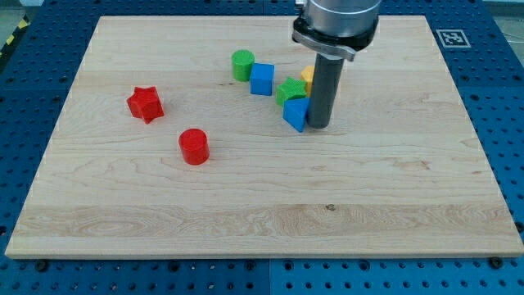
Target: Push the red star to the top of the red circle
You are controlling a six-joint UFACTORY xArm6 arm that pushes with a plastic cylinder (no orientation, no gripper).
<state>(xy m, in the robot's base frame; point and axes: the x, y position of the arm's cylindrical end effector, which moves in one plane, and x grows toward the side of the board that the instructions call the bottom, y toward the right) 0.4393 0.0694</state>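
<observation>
So: my tip [319, 125] sits just beside the blue block [295, 114] (no jaws here, only a rod) | red star [145, 104] up-left of red circle [194, 146], apart | push not yet begun; star needs moving rightward.

I count seven blocks on the board [123, 205] right now. Two reds: one red star [146, 104] out on the left, one red circle [194, 147] just nearer than it. Two greens: a green circle [242, 64] further back and a green block [291, 89] of unclear shape in the cluster. Two blues: a blue cube [262, 79] and a second blue block [295, 114]. One yellow block [307, 79], mostly hidden behind my rod. And one tool, my tip [318, 125].
</observation>
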